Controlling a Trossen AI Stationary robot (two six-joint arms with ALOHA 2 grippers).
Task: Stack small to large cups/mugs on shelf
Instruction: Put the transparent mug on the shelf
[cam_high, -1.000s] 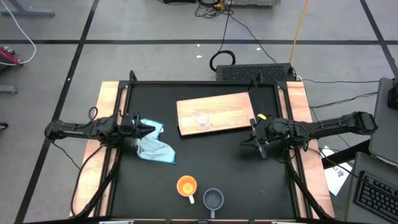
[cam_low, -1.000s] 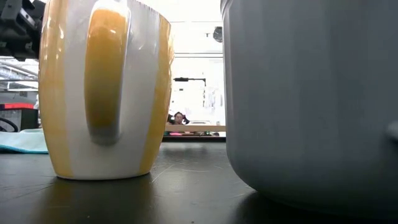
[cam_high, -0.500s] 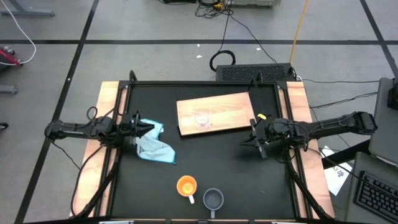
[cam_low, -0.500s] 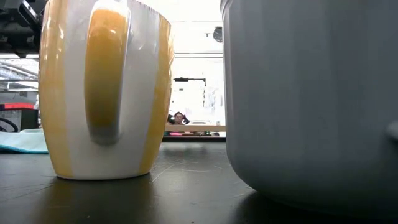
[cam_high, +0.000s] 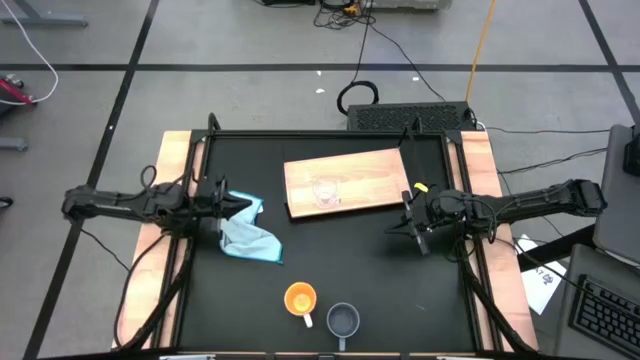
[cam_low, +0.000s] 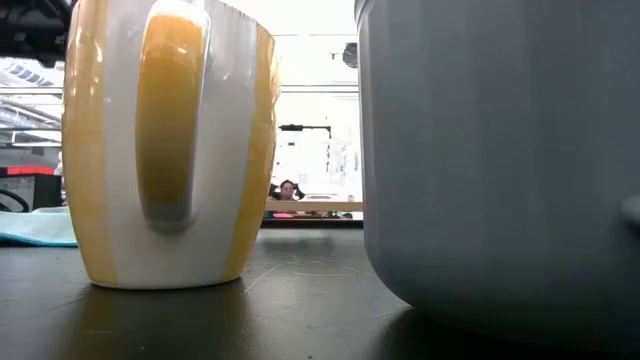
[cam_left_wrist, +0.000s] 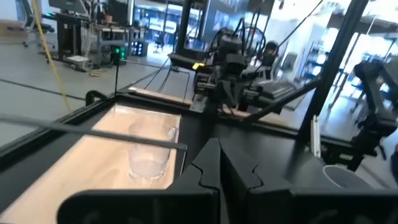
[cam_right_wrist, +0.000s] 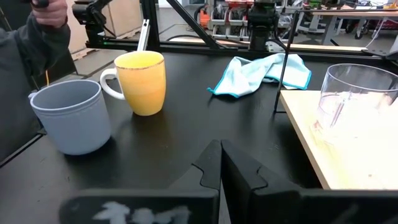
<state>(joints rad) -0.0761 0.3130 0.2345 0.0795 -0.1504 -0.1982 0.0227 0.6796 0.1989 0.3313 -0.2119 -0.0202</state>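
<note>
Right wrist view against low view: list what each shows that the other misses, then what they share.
Only the right wrist view shows the glass cup standing on the shelf, the right gripper with fingers shut, and a person's sleeve. Only the low view shows a distant person framed between the mugs. Both show the orange mug, the grey-blue mug, the light blue cloth and the black table.
</note>
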